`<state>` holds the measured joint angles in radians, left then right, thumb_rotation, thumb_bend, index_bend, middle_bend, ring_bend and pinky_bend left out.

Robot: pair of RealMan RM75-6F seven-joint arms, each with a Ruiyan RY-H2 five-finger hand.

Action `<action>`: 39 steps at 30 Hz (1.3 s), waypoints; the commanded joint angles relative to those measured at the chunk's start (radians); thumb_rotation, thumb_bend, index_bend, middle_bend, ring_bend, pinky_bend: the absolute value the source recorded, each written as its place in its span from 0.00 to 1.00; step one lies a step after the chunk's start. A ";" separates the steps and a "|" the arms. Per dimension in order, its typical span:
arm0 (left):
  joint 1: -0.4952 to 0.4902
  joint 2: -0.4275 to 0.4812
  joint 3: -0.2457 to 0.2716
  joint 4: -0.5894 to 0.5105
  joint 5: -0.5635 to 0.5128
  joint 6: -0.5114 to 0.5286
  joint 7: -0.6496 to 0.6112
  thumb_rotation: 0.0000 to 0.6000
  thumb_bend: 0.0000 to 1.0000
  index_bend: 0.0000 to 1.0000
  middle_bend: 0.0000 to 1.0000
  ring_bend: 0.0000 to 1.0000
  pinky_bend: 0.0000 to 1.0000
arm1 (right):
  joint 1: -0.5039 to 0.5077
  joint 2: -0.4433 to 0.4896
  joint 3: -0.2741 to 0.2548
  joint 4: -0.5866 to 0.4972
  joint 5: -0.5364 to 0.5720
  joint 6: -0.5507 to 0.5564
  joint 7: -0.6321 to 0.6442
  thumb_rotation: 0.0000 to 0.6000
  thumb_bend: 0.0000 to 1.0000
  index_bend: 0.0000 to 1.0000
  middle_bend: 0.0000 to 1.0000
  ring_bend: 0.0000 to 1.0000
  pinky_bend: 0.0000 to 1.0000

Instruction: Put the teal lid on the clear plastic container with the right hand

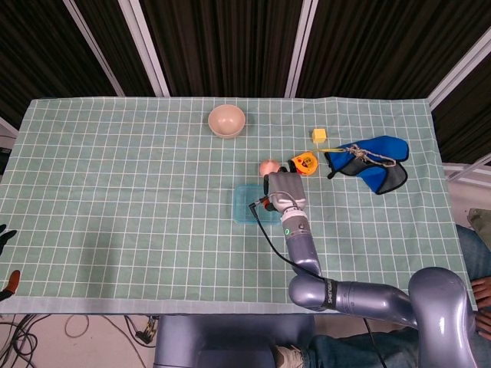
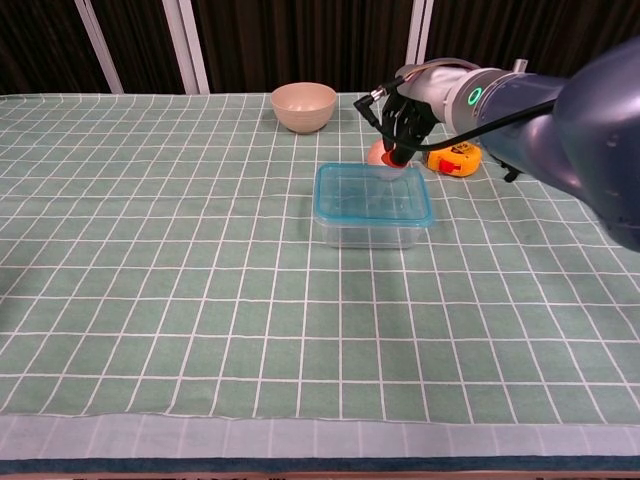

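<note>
The clear plastic container (image 2: pixel 370 232) stands mid-table with the teal lid (image 2: pixel 372 193) lying on top of it; in the head view the lid (image 1: pixel 247 205) shows just left of my right hand. My right hand (image 2: pixel 405 118) hovers over the container's far right corner, fingers curled in and holding nothing. Its orange fingertip (image 2: pixel 395 157) is at the lid's far rim, and I cannot tell if they touch. From above, the right hand (image 1: pixel 281 192) covers the container's right part. Only dark fingertips and an orange thumb tip of my left hand (image 1: pixel 5 233) show at the far left edge.
A pink ball (image 1: pixel 268 165) lies just behind the container. An orange tape measure (image 2: pixel 451 157), a yellow cube (image 1: pixel 319 135) and a blue mitt with a rope (image 1: pixel 370 161) are at the right. A beige bowl (image 2: pixel 303 106) stands at the back.
</note>
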<state>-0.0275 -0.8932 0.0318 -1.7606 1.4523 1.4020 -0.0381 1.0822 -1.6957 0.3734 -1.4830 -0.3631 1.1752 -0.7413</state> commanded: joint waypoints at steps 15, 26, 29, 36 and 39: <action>-0.001 0.001 0.001 0.001 0.000 -0.005 -0.005 1.00 0.46 0.09 0.00 0.00 0.00 | -0.067 0.062 -0.049 -0.161 -0.063 0.068 -0.021 1.00 0.53 0.61 0.55 0.27 0.00; 0.000 0.001 -0.001 0.001 -0.003 -0.001 -0.009 1.00 0.46 0.09 0.00 0.00 0.00 | -0.034 0.006 -0.021 -0.001 -0.052 0.001 -0.023 1.00 0.53 0.61 0.44 0.21 0.23; 0.000 0.001 -0.002 0.000 -0.008 -0.003 -0.009 1.00 0.46 0.09 0.00 0.00 0.00 | -0.018 -0.014 -0.015 0.064 -0.049 -0.028 -0.028 1.00 0.53 0.61 0.42 0.19 0.26; -0.001 0.001 -0.004 -0.001 -0.016 -0.008 -0.007 1.00 0.46 0.09 0.00 0.00 0.00 | 0.002 -0.056 -0.003 0.200 -0.036 -0.099 -0.022 1.00 0.53 0.62 0.37 0.16 0.00; -0.002 0.000 -0.004 -0.001 -0.019 -0.012 -0.006 1.00 0.46 0.09 0.00 0.00 0.00 | 0.006 -0.070 -0.004 0.238 -0.040 -0.119 -0.020 1.00 0.53 0.61 0.35 0.16 0.00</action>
<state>-0.0295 -0.8932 0.0281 -1.7614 1.4338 1.3908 -0.0440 1.0837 -1.7556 0.3681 -1.2604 -0.4024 1.0683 -0.7630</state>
